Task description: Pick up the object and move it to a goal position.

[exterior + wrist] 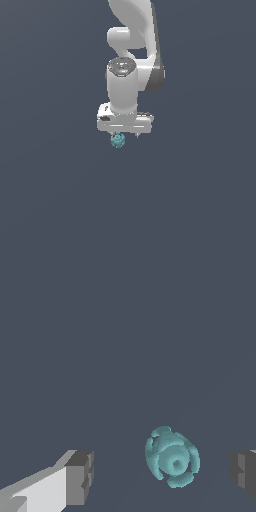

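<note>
So the white arm [131, 65] is pointing straight down with the end effector [125, 134] just above the object [117, 140], a little teal-blue knobbly lump (smaller than the end effector itself). In the wrist view the object [172, 458] sits in the gap between the two grey pads [81, 477], with clear space on both sides, so the jaws are spread wide and nothing is gripped. It looks a bit closer to one pad than the other. Everything around is plain dark grey desk [55, 200]; can't tell if the fingertips touch it.
</note>
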